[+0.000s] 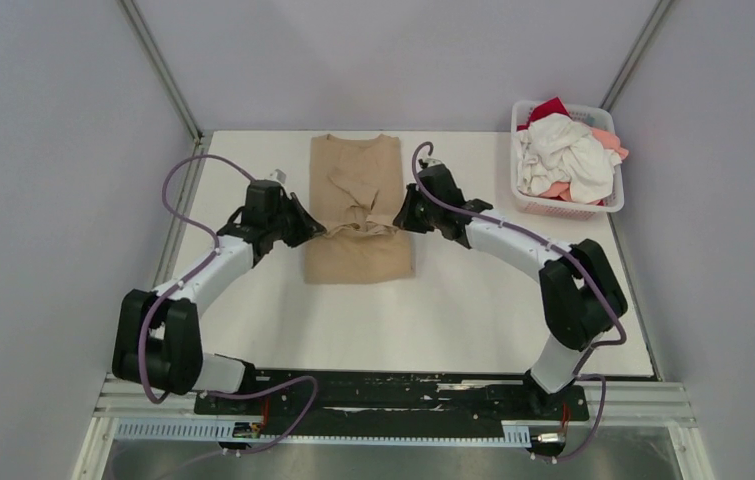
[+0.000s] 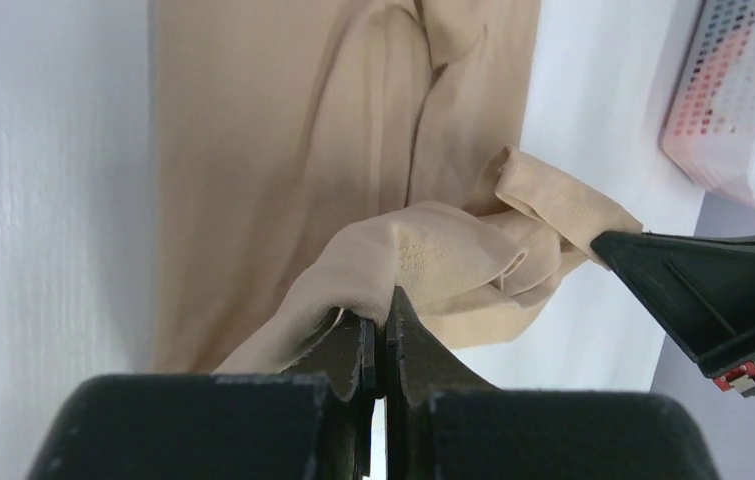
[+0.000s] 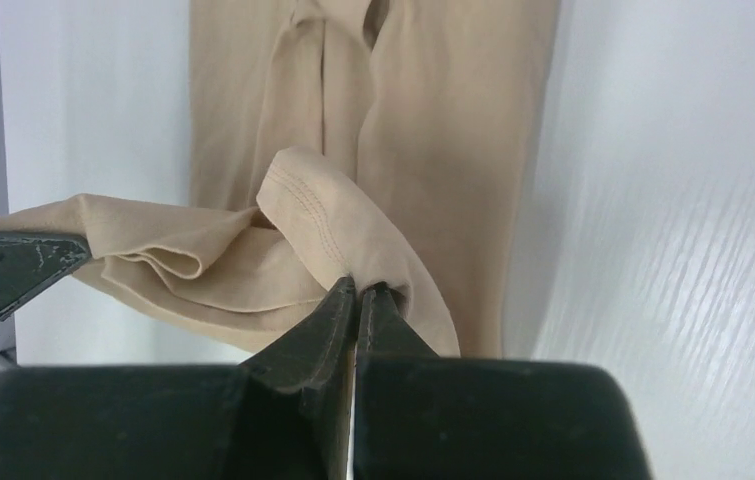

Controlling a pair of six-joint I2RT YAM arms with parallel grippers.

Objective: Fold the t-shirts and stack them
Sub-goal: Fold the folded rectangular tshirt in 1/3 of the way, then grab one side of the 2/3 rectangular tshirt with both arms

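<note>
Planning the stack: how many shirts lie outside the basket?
1: the tan shirt mid-table, pinched by left claw and right claw. Other shirts heaped in the basket, count unclear.

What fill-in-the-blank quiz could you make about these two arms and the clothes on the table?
1. The left end effector and the right end effector are both shut on the ____ t-shirt.
2. The basket stands at the far ____ corner of the table.
3. The biggest garment piled in the basket is ____.
Missing words: tan; right; white.
</note>
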